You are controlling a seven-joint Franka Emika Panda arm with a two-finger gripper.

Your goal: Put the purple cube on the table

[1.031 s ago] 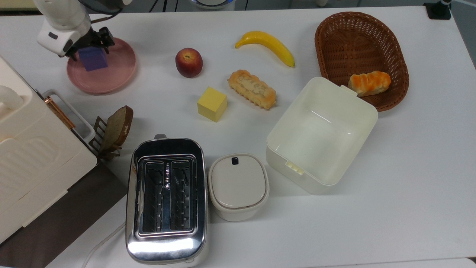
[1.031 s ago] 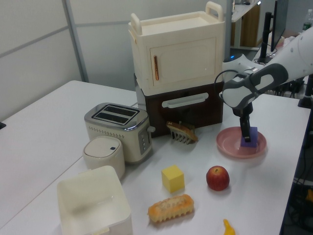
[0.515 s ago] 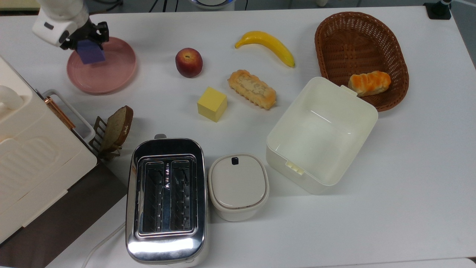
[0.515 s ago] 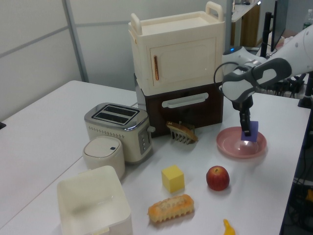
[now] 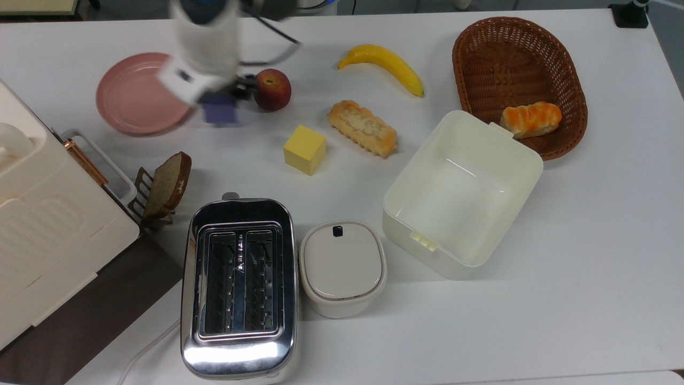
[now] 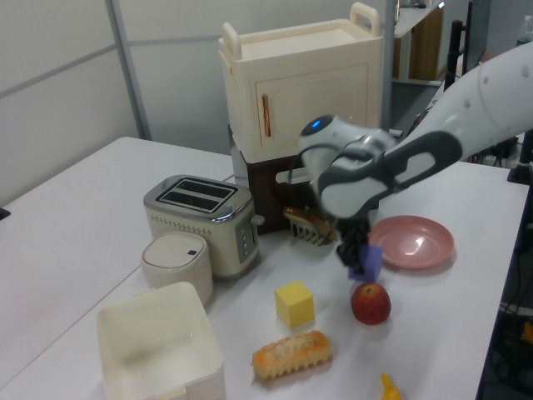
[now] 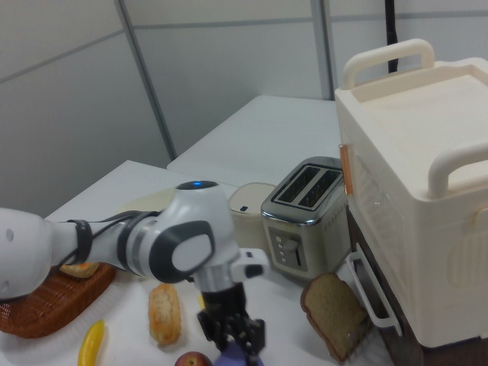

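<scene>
While carried over the table (image 5: pixel 588 224), well off the pink plate (image 5: pixel 140 93), must come down onto bare white surface rather than onto neighbours. Best to aim for the open patch between plate, apple (image 5: pixel 272 89) and yellow cube (image 5: pixel 304 149), then lower straight and slowly. Gripper (image 5: pixel 220 107) clamped on the purple cube (image 5: pixel 219 113), held aloft just beside the apple in the top view and just above it in the left view. Should release only once the cube's underside sits flat, then lift clear vertically to avoid nudging it.
</scene>
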